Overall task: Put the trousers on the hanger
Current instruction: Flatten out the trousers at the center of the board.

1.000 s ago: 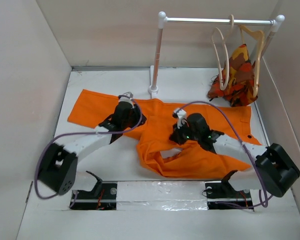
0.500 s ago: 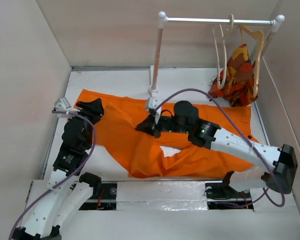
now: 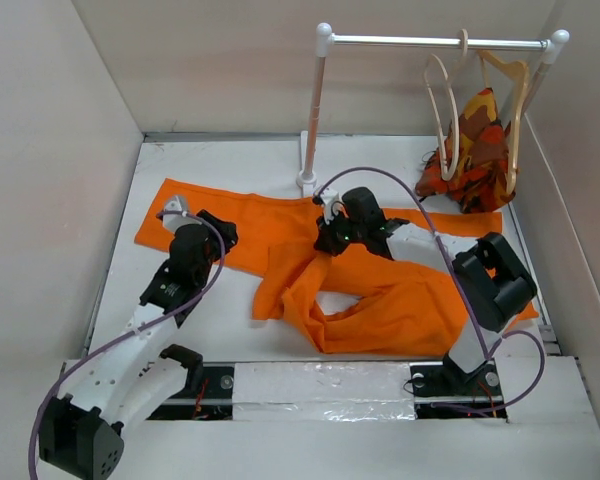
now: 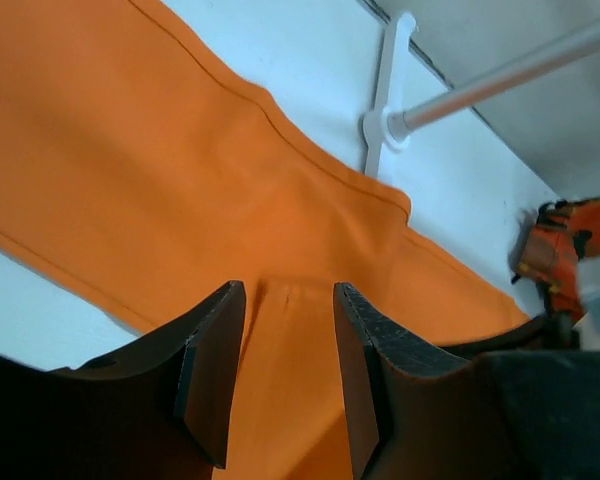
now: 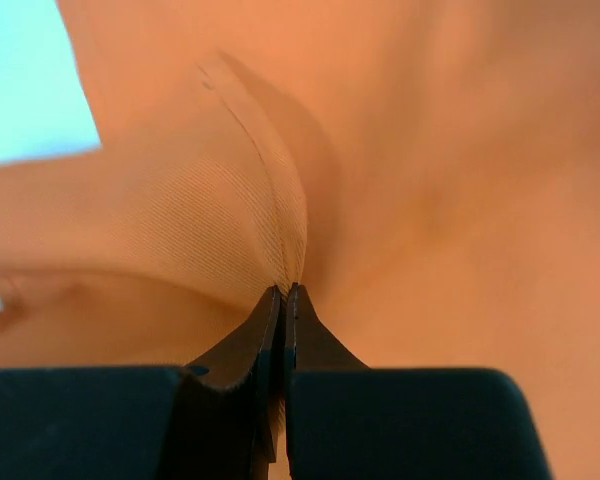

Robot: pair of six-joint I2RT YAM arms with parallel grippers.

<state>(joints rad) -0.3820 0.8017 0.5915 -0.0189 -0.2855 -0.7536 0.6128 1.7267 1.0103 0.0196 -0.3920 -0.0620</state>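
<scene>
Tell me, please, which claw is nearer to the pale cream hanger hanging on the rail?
Right. The right claw, pinching the trousers, lies below and to the left of the hanger. The left claw, open, sits much farther left, over a trouser leg.

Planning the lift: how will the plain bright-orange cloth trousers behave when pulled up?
Probably floppy: the plain bright-orange cloth trousers bunch into folds where the right hand pinches them. Likely to drape and drag, since both long legs lie slack on the white table.

You see your left pincer (image 4: 286, 295) with jaws apart above the trousers (image 4: 150, 170), which lie flat on the white surface (image 4: 280, 50) near the rack foot (image 4: 385, 120).
</scene>
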